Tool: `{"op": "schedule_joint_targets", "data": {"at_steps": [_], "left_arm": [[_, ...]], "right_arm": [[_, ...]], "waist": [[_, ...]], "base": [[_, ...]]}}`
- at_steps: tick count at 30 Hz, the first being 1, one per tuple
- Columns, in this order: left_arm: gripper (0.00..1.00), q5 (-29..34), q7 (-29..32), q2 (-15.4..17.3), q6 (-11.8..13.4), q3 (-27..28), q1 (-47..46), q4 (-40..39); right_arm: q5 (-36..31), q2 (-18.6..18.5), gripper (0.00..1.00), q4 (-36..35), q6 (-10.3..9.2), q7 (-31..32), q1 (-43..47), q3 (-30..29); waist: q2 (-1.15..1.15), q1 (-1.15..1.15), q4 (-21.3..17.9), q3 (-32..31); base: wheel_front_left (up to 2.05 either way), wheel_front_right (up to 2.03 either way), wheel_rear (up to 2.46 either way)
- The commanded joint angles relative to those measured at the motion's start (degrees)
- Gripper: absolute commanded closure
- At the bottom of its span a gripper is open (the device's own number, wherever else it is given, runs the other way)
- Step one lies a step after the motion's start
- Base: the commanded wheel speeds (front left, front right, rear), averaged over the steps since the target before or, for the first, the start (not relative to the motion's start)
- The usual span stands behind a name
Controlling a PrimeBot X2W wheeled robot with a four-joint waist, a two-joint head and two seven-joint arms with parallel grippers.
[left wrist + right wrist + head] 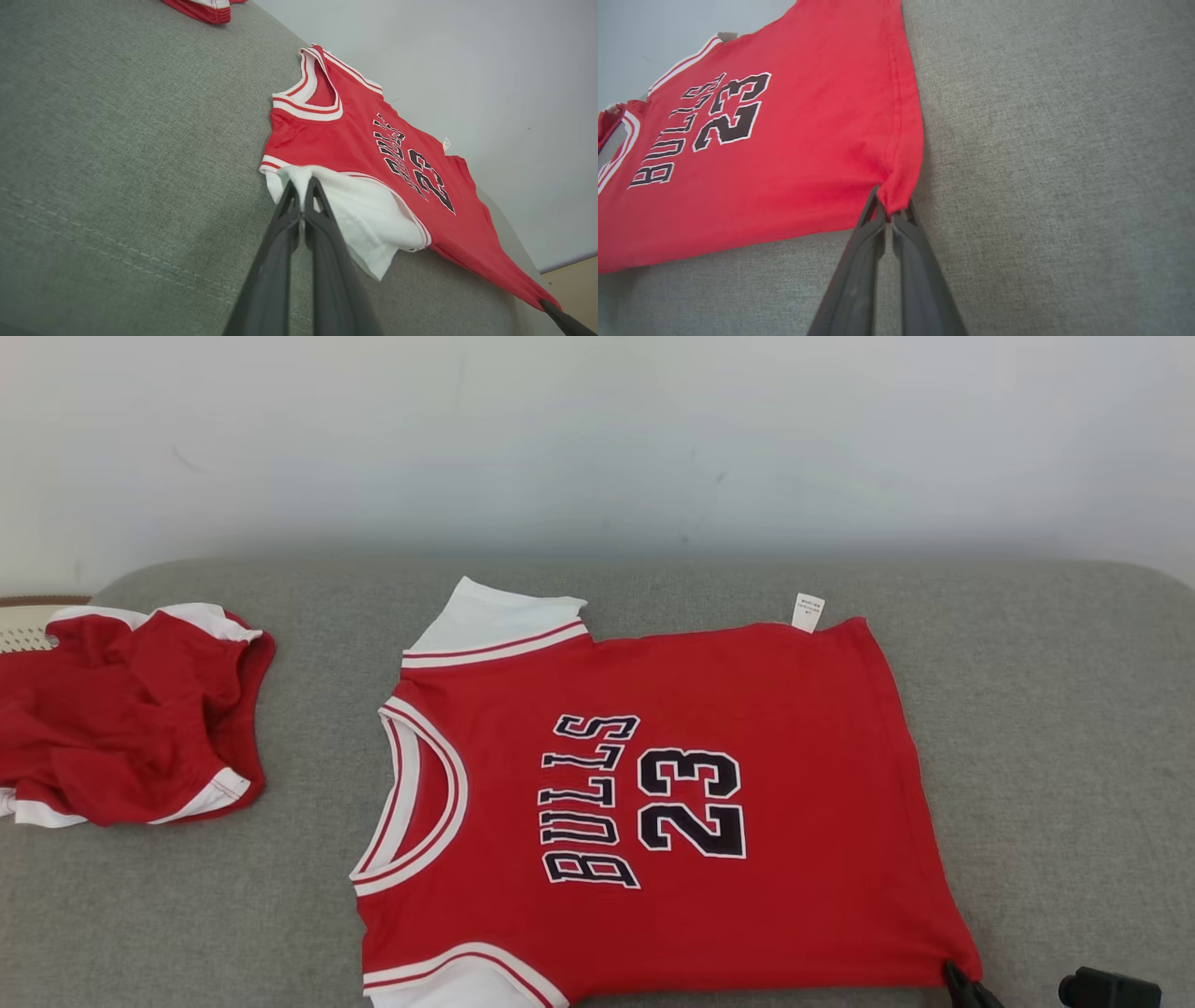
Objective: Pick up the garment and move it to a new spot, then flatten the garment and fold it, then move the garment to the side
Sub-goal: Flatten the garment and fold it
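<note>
At the near edge of the grey woven-fabric cushion (1074,756), both pincers are pressed together on cloth. The left pincer (302,184) has its two long dark fingers closed on the edge of the white sleeve (369,219) of the red cotton basketball jersey (747,756), and the fabric bunches between the tips. The right pincer (889,207) is clamped on the jersey's near hem corner, which puckers into a small red peak where the tips meet. In the head view its dark tip touches that corner at the bottom edge. The jersey lies spread flat and face up on the cushion between the two pincers, with its neck toward the robot's left and its hem toward the right. Its black "BULLS 23" lettering reads sideways, and a small white label (808,612) sticks out at the far edge. Well apart to the left lies a crumpled red garment with white trim (131,719), cut off by the frame edge. The bottom of the head view crops the jersey's near sleeve. A beige woven thing (23,621) behind the crumpled garment and a dark part (1109,987) beside the right pincer's tip are both too cropped to identify.
</note>
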Motion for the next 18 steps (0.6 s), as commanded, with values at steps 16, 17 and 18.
{"op": "schedule_joint_targets", "data": {"at_steps": [16,17,18], "left_arm": [[1.0,2.5,1.8,5.9,-3.6,3.1,-19.6,2.3],[1.0,2.3,2.1,6.4,-3.7,3.2,-21.2,3.4],[1.0,2.0,2.5,6.8,-4.1,3.1,-22.7,4.7]], "right_arm": [[-3.2,2.0,1.0,-3.2,0.0,3.8,-12.2,1.7],[-3.3,2.3,1.0,-2.4,0.0,3.9,-13.5,1.8],[-3.5,2.4,1.0,-1.4,0.0,4.2,-14.7,1.9]], "waist": [[0.0,0.0,-3.4,6.7],[0.0,0.0,-3.7,7.0],[0.0,0.0,-3.9,7.4]], "base": [[0.0,0.0,0.0],[0.0,0.0,0.0],[0.0,0.0,0.0]]}}
